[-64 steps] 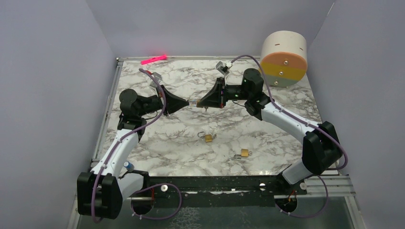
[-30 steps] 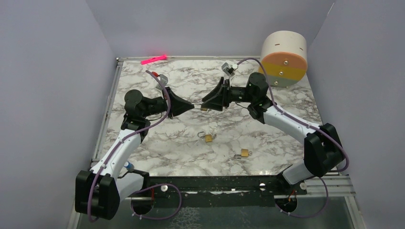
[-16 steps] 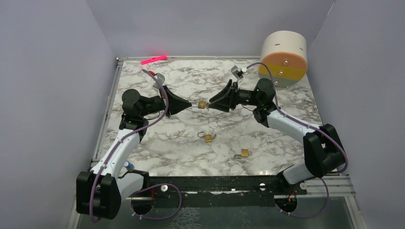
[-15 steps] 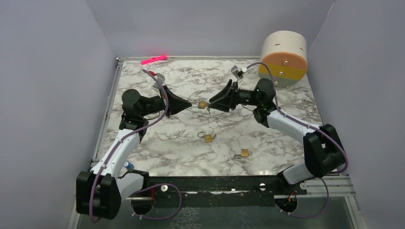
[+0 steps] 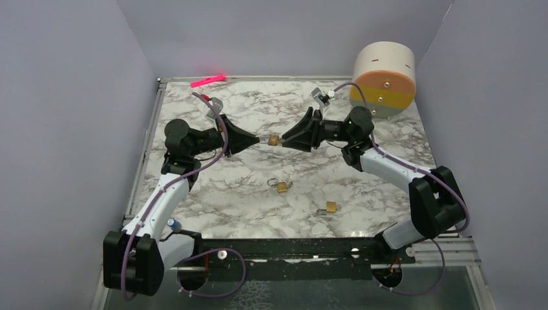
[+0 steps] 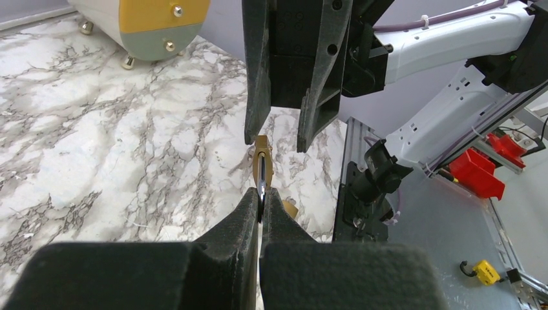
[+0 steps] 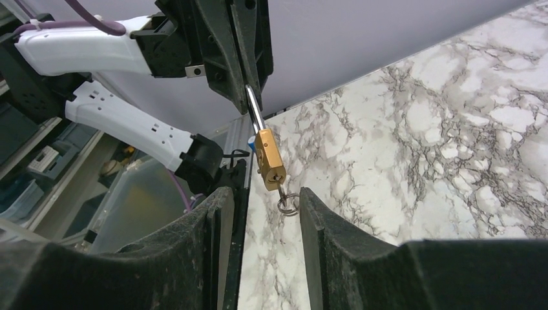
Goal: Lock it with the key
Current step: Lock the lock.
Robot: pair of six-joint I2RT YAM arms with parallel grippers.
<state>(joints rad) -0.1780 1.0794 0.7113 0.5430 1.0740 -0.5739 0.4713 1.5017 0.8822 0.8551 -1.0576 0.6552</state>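
Left gripper [image 6: 260, 194]: pressed tight together, pinching the silver loop [image 7: 253, 103] of a small gold padlock [image 7: 269, 166] and holding it up in the air above the tabletop [image 5: 213, 194].
Padlock: it sticks out just past the tip of the left gripper and points at the right gripper.
Key [image 7: 282, 191]: tiny and silver. It is stuck in the end of the padlock that is far from the left gripper. A little ring [image 7: 289, 205] hangs from it.
Right gripper [image 7: 263, 189]: spread apart. The key and its ring sit in the gap between the two fingers [image 7: 216, 245], and neither finger touches them.
Two grippers: tip to tip, with only the padlock and key between them.
Other padlocks: one [image 5: 282, 187] lies on the tabletop below the two gripper tips, a bit nearer the arm bases. One more [image 5: 331, 207] lies farther that way, on the right gripper's side.
Round box [image 5: 383, 79]: behind the right gripper, well apart.
Pink thing [image 5: 208, 81]: at the far edge, well past the left gripper.
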